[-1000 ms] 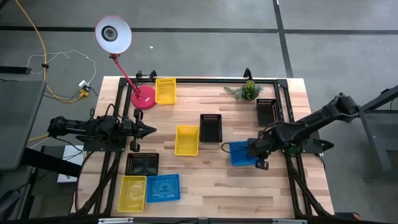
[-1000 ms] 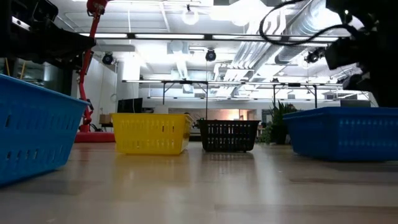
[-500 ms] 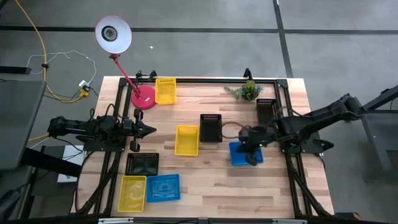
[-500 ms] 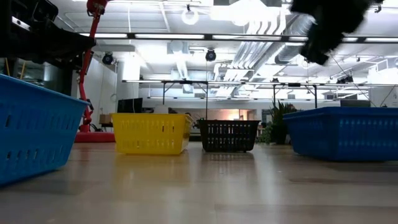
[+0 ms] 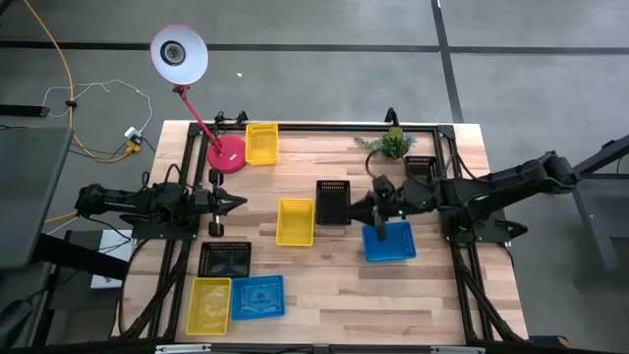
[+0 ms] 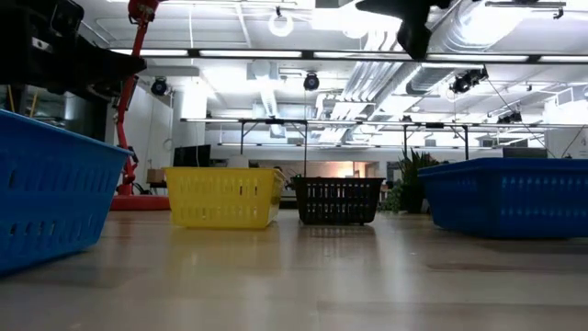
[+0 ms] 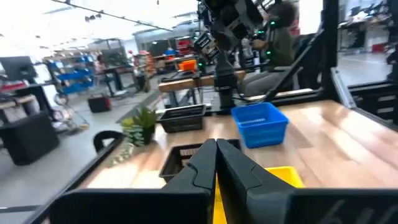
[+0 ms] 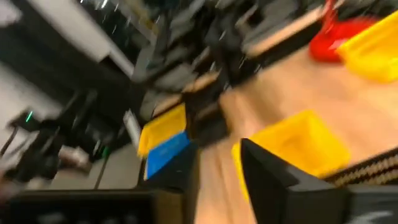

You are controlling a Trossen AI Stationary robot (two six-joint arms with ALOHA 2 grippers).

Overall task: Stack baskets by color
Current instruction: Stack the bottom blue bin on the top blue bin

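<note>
From above, the right hand (image 5: pixel 378 210) hangs over the middle of the desk (image 5: pixel 324 295), between the black basket (image 5: pixel 333 202) and the blue basket (image 5: pixel 389 241), holding nothing; its own blurred wrist view shows the two fingers (image 8: pixel 273 177) standing apart with a gap between them. The left hand (image 5: pixel 228 204) waits at the desk's left edge, fingers pressed together, as the left wrist view (image 7: pixel 216 163) confirms. Only the high view shows the whole spread: a yellow basket (image 5: pixel 296 221) at centre, another yellow one (image 5: pixel 261 143) by the red lamp (image 5: pixel 225 154), a second black basket (image 5: pixel 421 174) at the right edge, and black (image 5: pixel 225 260), yellow (image 5: pixel 209 305) and blue (image 5: pixel 257 296) ones near the front left. The low view shows the left hand high up.
</note>
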